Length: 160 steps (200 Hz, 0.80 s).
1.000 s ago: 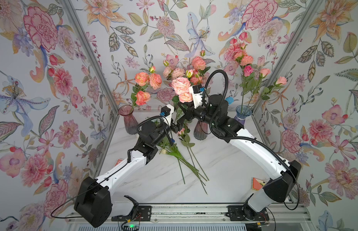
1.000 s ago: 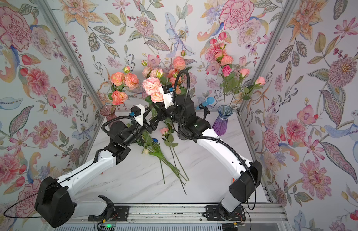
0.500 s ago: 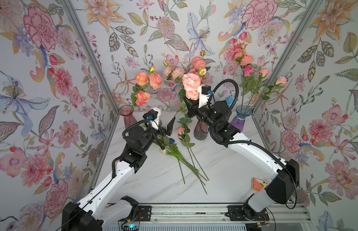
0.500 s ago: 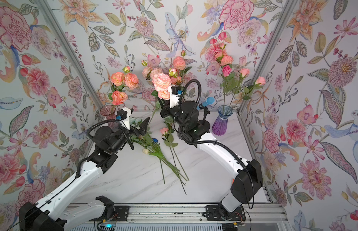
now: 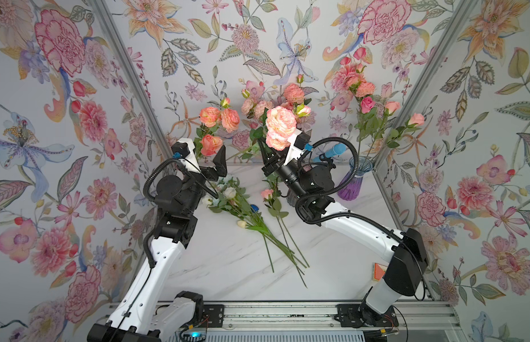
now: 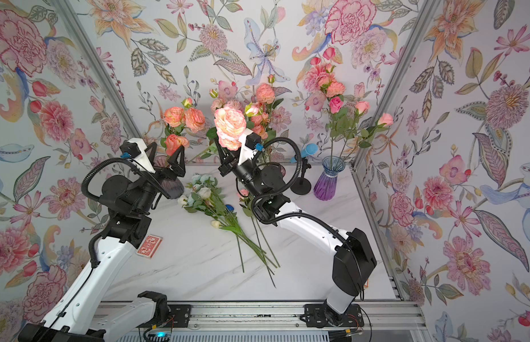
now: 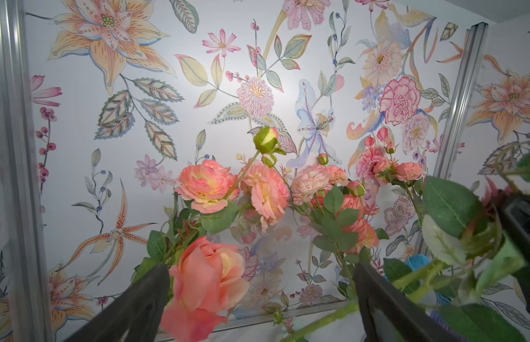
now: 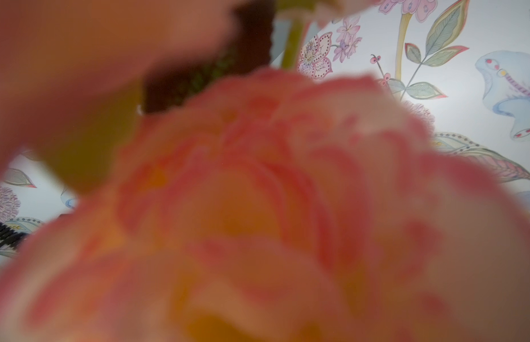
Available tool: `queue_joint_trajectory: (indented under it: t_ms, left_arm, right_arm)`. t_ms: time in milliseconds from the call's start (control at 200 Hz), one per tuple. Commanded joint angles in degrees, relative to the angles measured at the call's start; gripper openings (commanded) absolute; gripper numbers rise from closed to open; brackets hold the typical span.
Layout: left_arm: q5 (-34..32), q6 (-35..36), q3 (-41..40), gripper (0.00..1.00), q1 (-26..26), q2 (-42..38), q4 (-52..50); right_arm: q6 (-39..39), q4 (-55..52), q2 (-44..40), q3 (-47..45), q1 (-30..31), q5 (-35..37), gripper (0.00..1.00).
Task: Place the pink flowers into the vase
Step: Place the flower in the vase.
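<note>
My right gripper (image 5: 269, 154) is shut on the green stem of a big pink peony (image 5: 280, 127), held up in the air in front of the back wall. Its bloom (image 8: 257, 207) fills the right wrist view and hides the jaws. The stem's free end (image 7: 317, 319) reaches toward my left gripper (image 6: 165, 157), which stands open and holds nothing. A coral rose (image 7: 207, 284) in the smoky left vase (image 6: 172, 188) shows between its fingers. One small pink rose stem (image 5: 267, 194) lies on the table. A purple vase (image 5: 354, 182) with roses stands back right. A middle vase is mostly hidden by my right arm.
A bunch of pale blue and white flowers (image 5: 228, 192) lies mid-table, its stems crossing the pink rose stem. A blue microphone on a black stand (image 6: 308, 149) is beside the purple vase. A red card deck (image 6: 149, 247) lies by my left arm. Wallpapered walls close three sides.
My left gripper has opened wide and drawn back to the left, away from the right gripper. The right gripper has lifted the peony stem higher and a little to the right.
</note>
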Motion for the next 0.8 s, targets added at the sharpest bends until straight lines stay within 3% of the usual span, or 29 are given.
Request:
queue_joint_trajectory:
  t_ms: [0, 505, 796]
  left_arm:
    - [4.91, -6.72, 1.96, 1.00, 2.68, 1.26, 2.59]
    - [8.91, -11.49, 2.00, 1.00, 8.23, 2.62, 6.09]
    - [7.03, -19.32, 0.22, 1.00, 14.56, 2.15, 8.19]
  right_arm:
    - [-4.45, 6.71, 3.24, 3.06, 2.11, 0.49, 0.01]
    - [-18.69, 8.53, 13.00, 15.60, 6.91, 3.90, 0.00]
    - [-20.22, 5.35, 18.43, 22.83, 7.25, 3.65, 0.00]
